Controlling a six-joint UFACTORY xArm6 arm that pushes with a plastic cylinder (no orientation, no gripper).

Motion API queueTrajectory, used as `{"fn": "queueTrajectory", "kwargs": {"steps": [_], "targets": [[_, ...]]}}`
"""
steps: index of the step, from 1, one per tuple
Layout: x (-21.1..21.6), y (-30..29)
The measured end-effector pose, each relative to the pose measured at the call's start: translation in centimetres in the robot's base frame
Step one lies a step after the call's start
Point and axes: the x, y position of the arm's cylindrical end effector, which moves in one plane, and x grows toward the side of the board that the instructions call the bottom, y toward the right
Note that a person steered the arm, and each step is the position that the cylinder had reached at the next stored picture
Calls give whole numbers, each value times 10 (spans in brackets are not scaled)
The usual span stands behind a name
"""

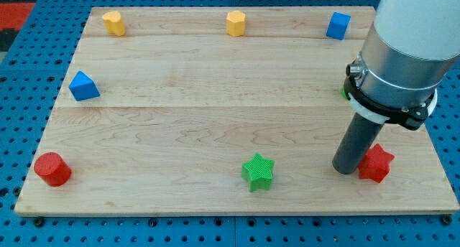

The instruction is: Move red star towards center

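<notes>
The red star [378, 164] lies near the board's bottom right corner. My tip [345, 169] rests on the board just left of the red star, touching or almost touching it. The rod and the arm's grey body rise above it toward the view's top right and hide part of the board there. A sliver of a green block [344, 91] shows at the arm's left edge; its shape is hidden.
A green star [258, 171] lies at bottom centre. A red cylinder [52, 169] sits at bottom left. A blue triangular block [83, 86] is at the left. Two yellow blocks and a blue cube [338, 25] line the top edge.
</notes>
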Motion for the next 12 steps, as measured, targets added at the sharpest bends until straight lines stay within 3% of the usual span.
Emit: {"fn": "queueTrajectory", "kwargs": {"steps": [1, 2, 4, 5, 6, 7, 8, 9, 10, 11, 12], "targets": [[-1, 0], [-39, -28], [-59, -32], [-68, -16], [-68, 37], [-55, 78], [-5, 72], [11, 41], [11, 45], [28, 103], [49, 89]]}}
